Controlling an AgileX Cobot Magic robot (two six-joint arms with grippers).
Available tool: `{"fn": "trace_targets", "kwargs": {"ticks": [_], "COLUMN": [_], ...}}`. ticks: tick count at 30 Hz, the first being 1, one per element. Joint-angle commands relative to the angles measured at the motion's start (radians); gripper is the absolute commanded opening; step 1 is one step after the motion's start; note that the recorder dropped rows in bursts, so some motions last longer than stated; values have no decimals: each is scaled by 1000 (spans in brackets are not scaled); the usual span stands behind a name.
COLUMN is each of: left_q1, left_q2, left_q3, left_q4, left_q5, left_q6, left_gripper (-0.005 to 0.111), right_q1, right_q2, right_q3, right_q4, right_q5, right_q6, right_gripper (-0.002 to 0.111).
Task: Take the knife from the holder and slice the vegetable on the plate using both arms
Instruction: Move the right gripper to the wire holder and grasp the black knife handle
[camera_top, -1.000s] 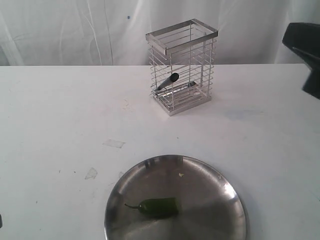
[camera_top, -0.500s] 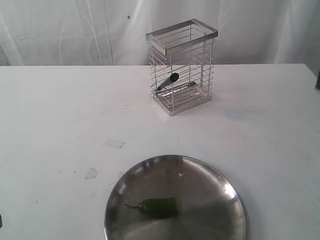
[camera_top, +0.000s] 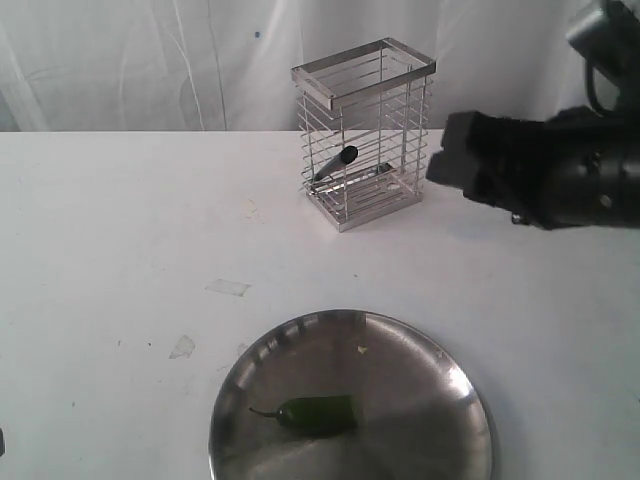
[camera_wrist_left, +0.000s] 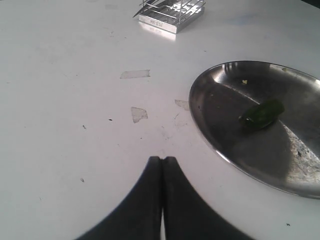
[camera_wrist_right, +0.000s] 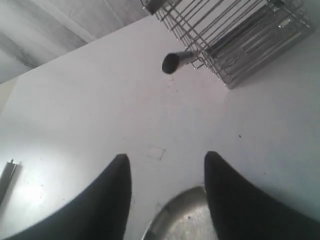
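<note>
The wire holder (camera_top: 365, 130) stands at the back of the white table, with the dark knife (camera_top: 335, 163) leaning inside it and its handle poking out through the bars. The green vegetable (camera_top: 318, 413) lies on the steel plate (camera_top: 455, 375) at the front. My right arm (camera_top: 545, 165) hovers just right of the holder. In its wrist view the right gripper (camera_wrist_right: 167, 157) is open and empty, above the plate's rim (camera_wrist_right: 172, 220), facing the knife handle (camera_wrist_right: 172, 61) and holder (camera_wrist_right: 235, 35). My left gripper (camera_wrist_left: 162, 159) is shut and empty, low over the table beside the plate (camera_wrist_left: 200, 120) and vegetable (camera_wrist_left: 261, 114).
Two bits of clear tape (camera_top: 228, 288) (camera_top: 182, 347) are stuck on the table left of the plate. A white curtain hangs behind the table. The tip of my left gripper shows at the left edge of the right wrist view.
The right arm, only a dark corner at the right edge before, has swung in and now hangs beside the holder. The holder, knife, plate and vegetable have not moved.
</note>
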Motion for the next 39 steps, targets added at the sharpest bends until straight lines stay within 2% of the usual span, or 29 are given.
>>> {"fn": "trace_targets", "kwargs": {"ticks": [1, 6, 15, 34, 39], "left_q1": [2, 2, 2, 2, 2], "left_q2": [-4, -4, -4, -4, -4], "left_q3": [3, 3, 3, 3, 3], "left_q4": [-7, -7, -7, -7, -7], "left_q5": [4, 4, 4, 4, 4], "left_q6": [4, 4, 4, 4, 4], "left_gripper": [0, 0, 0, 0, 0], "right_q1": [0, 0, 0, 0, 0], "right_q2": [226, 492, 688, 783, 785], "right_q3": [-201, -433, -573, -634, -634], "right_q4": [61, 72, 70, 57, 56], "right_q5": [20, 105, 101, 66, 59], "right_q6": [-19, -12, -20, -25, -47], "right_gripper": [46, 46, 46, 46, 40]}}
